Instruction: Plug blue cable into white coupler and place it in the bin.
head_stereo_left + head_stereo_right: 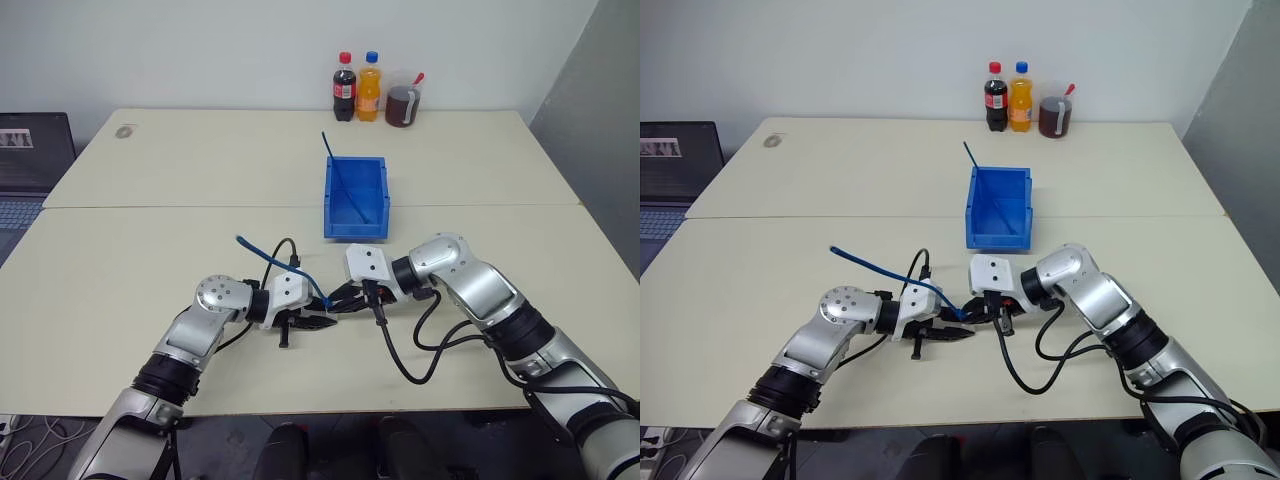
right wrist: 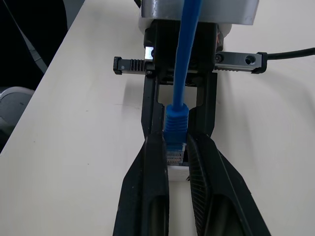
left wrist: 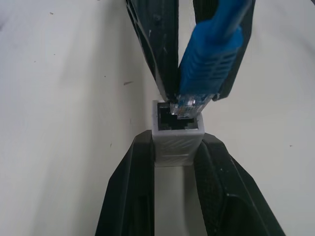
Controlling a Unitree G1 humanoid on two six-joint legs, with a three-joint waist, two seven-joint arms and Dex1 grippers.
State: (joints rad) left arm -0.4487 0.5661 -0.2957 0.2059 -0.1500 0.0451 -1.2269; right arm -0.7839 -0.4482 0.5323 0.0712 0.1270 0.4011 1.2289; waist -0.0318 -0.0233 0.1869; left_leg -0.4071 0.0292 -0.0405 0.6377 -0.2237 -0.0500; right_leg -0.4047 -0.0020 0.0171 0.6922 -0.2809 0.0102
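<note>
My two grippers meet tip to tip at the near middle of the table. The left gripper point(image 1: 316, 322) is shut on the white coupler point(image 3: 177, 132), whose dark socket faces away from the left wrist. The right gripper point(image 2: 174, 141) is shut on the plug point(image 3: 189, 105) of the blue cable point(image 1: 262, 250). The plug's clear tip sits tilted at the socket's mouth. From there the cable arcs back over the left wrist, and its free end point(image 1: 240, 238) hangs in the air. The blue bin point(image 1: 330, 190) stands just beyond the grippers.
A darker blue cable point(image 1: 340, 170) leans out of the bin. Two bottles point(image 1: 357, 88) and a jar with dark liquid point(image 1: 403, 104) stand at the table's far edge. A laptop point(image 1: 30, 160) sits off to the left. A black robot wire point(image 1: 405, 360) loops under the right arm.
</note>
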